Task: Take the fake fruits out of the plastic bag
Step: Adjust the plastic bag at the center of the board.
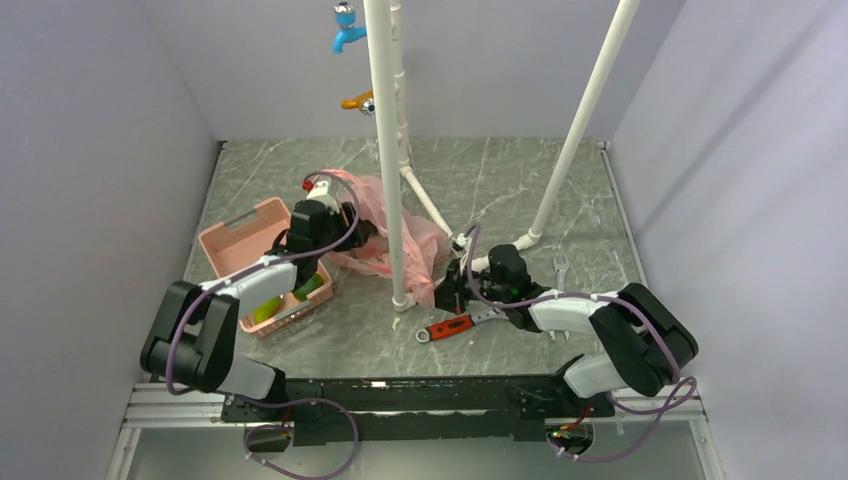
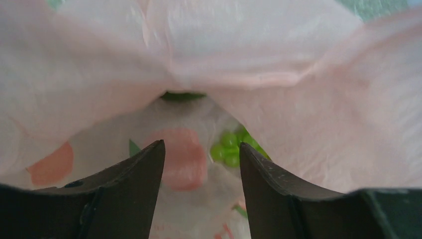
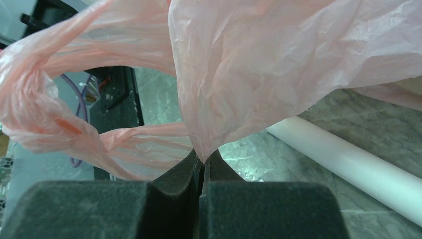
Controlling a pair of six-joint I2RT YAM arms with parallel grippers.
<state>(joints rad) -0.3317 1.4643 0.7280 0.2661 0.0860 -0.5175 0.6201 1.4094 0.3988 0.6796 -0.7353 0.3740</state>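
Plastic bag [image 1: 368, 205] sits by white pipe [image 1: 385, 150], between pink basket [image 1: 235, 225] and wrench [image 1: 455, 325].

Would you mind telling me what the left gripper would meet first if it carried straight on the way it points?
Probably the inner wall of the plastic bag, straight ahead of the open left gripper; a green fruit lies just right of that line. Depth is unclear.

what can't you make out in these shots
Fruit count in the plastic bag: left wrist view shows a green cluster and reddish round shapes past the left gripper; pink folds may cover more.
Contents of the pink basket: top view, the left arm covers most of it.
Bag's middle: top view, the white pipe crosses it.
How much plastic the right gripper holds: right wrist view, hidden between its shut fingers.
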